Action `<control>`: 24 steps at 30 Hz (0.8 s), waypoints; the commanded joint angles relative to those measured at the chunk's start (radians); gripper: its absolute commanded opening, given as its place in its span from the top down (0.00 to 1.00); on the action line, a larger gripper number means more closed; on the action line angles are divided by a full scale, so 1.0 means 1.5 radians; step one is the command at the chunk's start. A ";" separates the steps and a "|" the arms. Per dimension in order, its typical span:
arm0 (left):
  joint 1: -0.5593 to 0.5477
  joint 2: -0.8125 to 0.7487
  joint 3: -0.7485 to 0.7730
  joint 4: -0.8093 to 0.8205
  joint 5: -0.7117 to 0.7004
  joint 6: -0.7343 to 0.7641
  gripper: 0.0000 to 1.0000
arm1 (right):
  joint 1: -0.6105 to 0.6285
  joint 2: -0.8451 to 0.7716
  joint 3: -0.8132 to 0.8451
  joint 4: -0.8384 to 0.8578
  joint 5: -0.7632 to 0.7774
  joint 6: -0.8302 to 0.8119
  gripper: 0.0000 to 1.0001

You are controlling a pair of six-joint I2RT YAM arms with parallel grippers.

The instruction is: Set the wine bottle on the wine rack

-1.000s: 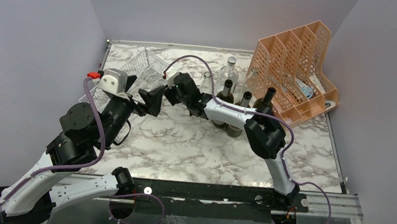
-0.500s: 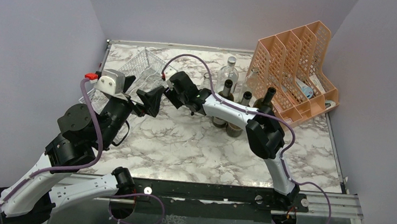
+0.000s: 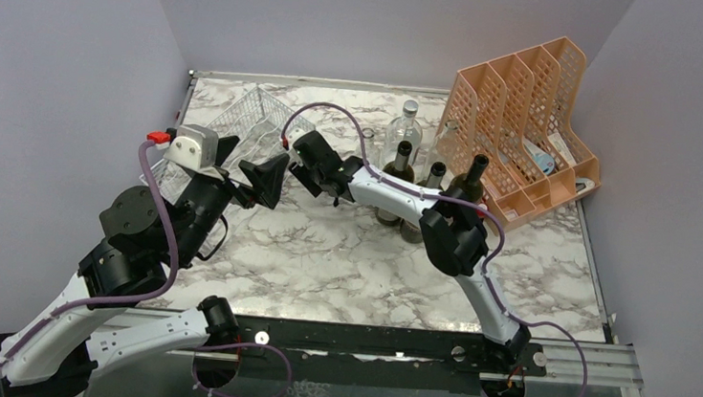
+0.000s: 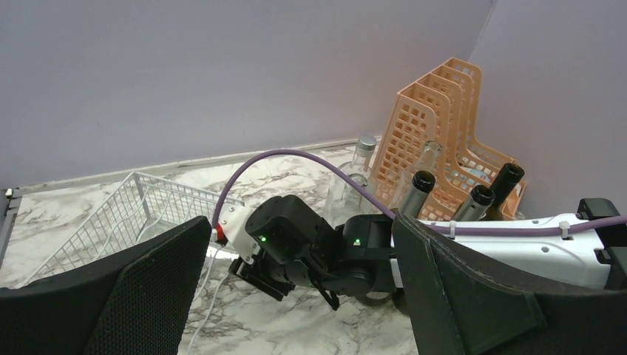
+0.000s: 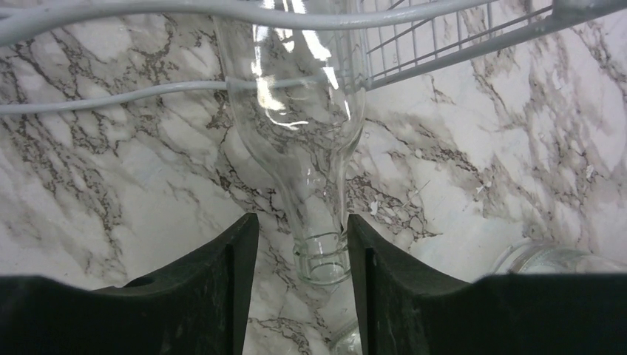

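A clear glass wine bottle (image 5: 299, 111) lies on its side. Its body is under the white wires of the wine rack (image 5: 458, 41) and its neck points toward me. My right gripper (image 5: 302, 255) is open around the neck; the mouth touches the right finger, with a gap on the left. In the top view the right gripper (image 3: 300, 167) sits at the near edge of the wire rack (image 3: 249, 118). My left gripper (image 3: 268, 177) is wide open and empty, just left of the right gripper. In the left wrist view it (image 4: 296, 296) faces the right gripper (image 4: 262, 277).
Three dark bottles (image 3: 431, 181) and a clear capped bottle (image 3: 405, 126) stand behind the right arm. A peach perforated file holder (image 3: 524, 108) stands at the back right. Another glass item (image 5: 551, 259) lies low right of the bottle's neck. Purple walls close in all round.
My right arm has reached lower. My left gripper has stayed almost still.
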State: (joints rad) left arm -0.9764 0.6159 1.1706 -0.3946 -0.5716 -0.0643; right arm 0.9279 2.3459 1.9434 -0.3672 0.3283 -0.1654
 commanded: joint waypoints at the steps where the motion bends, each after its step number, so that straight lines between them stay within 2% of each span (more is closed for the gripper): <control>1: 0.000 -0.008 0.000 -0.001 0.012 -0.009 0.01 | 0.004 0.025 0.030 0.016 0.045 -0.023 0.55; 4: 0.000 -0.007 0.002 -0.002 0.012 -0.009 0.01 | 0.003 0.029 0.030 0.048 0.060 -0.039 0.59; 10: 0.000 -0.007 0.001 -0.001 0.013 -0.009 0.01 | 0.002 0.043 0.049 0.087 0.062 -0.065 0.74; 15: 0.000 -0.006 0.001 -0.002 0.012 -0.011 0.01 | 0.002 0.047 0.068 0.105 0.042 -0.067 0.77; 16: 0.000 -0.006 0.003 -0.003 0.012 -0.011 0.01 | 0.002 0.046 0.071 0.103 0.040 -0.061 0.74; 20: 0.000 -0.005 0.006 -0.002 0.014 -0.011 0.01 | 0.002 0.026 0.063 0.095 0.035 -0.039 0.52; 24: 0.000 -0.002 0.017 -0.003 0.016 -0.004 0.01 | 0.002 -0.015 0.045 0.083 0.025 -0.023 0.43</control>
State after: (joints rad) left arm -0.9764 0.6151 1.1706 -0.3988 -0.5686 -0.0685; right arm 0.9302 2.3985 2.0056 -0.2630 0.3756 -0.2363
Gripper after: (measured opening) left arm 0.992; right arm 0.546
